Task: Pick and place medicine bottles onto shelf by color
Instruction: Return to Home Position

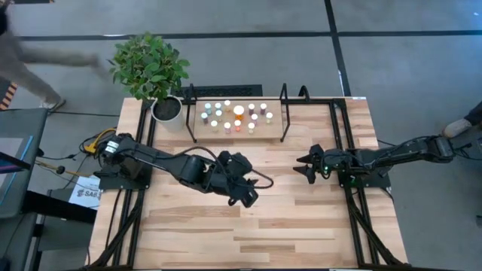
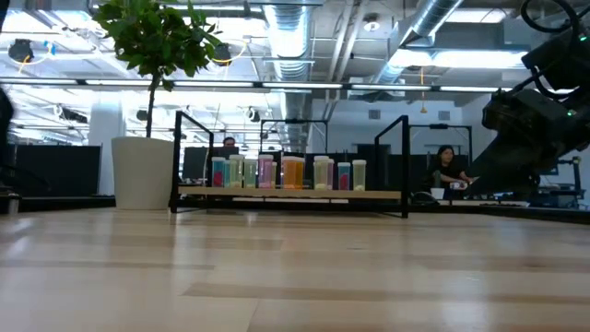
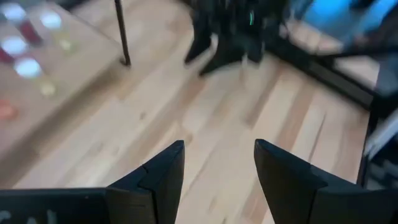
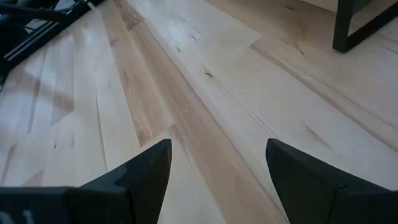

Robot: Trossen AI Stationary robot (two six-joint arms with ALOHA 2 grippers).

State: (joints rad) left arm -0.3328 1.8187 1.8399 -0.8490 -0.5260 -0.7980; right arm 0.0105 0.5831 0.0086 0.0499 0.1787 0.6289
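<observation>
Several small white-capped medicine bottles (image 1: 237, 117) stand on the light-wood shelf (image 1: 205, 126) in its black tube frame at the table's far middle; the low view shows them in a row (image 2: 286, 172). My left gripper (image 1: 245, 194) hangs open over the table's middle, nearer than the shelf, with nothing between its fingers (image 3: 219, 163). My right gripper (image 1: 305, 167) stands open at the right of the middle, pointing left, over bare wood (image 4: 217, 165).
A potted plant (image 1: 151, 71) in a white pot stands at the far left corner, beside the shelf. Black frame rails run along the table's left (image 1: 143, 188) and right (image 1: 354, 196) sides. People sit in the room beyond the table (image 2: 447, 171).
</observation>
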